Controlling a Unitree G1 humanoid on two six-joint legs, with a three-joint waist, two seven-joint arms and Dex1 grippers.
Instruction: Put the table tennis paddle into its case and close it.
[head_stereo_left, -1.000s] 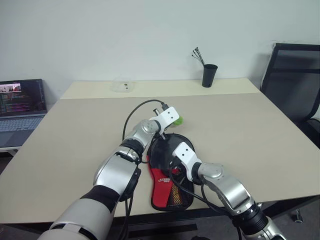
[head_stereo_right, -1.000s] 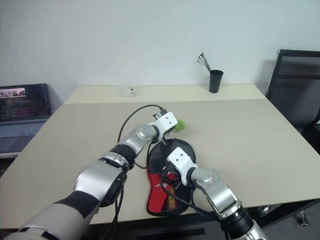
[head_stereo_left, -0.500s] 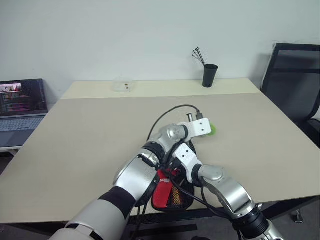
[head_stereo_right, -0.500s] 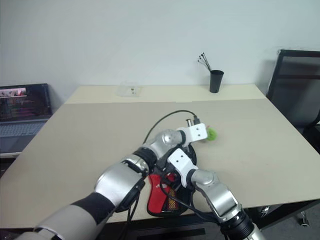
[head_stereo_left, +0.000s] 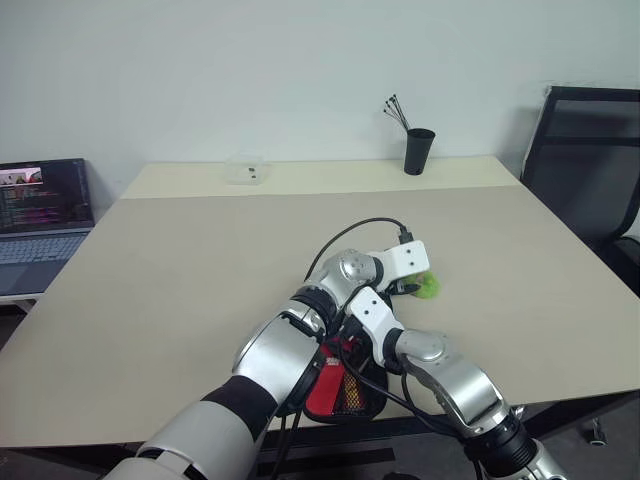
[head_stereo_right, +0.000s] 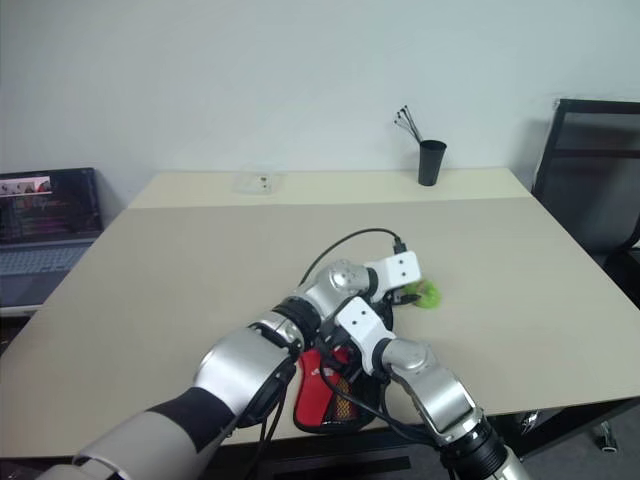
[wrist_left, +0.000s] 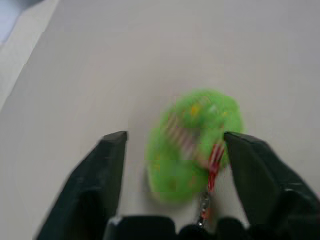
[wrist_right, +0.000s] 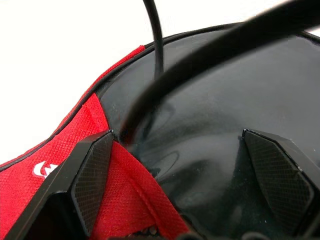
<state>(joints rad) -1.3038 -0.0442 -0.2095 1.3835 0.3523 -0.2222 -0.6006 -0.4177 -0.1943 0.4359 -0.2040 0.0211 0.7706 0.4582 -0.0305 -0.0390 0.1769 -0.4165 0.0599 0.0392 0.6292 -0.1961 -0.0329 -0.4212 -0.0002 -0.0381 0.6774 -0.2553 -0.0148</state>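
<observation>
The case (head_stereo_left: 322, 385) lies near the table's front edge, its red panel and mesh pocket toward me, mostly covered by my arms. A fluffy green tuft (wrist_left: 195, 142) on a small red and silver chain rests on the table just right of the case's round end. My left gripper (wrist_left: 175, 136) is open, a finger on each side of the tuft without pinching it. My right gripper (wrist_right: 178, 136) hangs open close over the case's glossy black face (wrist_right: 210, 115), beside the red panel with its white logo (wrist_right: 42, 170). The table tennis paddle is hidden.
A black cup with sticks (head_stereo_left: 419, 150) and a clear plastic box (head_stereo_left: 245, 172) stand at the table's far edge. An open laptop (head_stereo_left: 40, 205) sits off to the left and a black chair (head_stereo_left: 590, 170) to the right. A black cable crosses the right wrist view.
My left arm swept to the right across the case's round end with the green tuft, then its fingers opened around it. The right arm kept still.
</observation>
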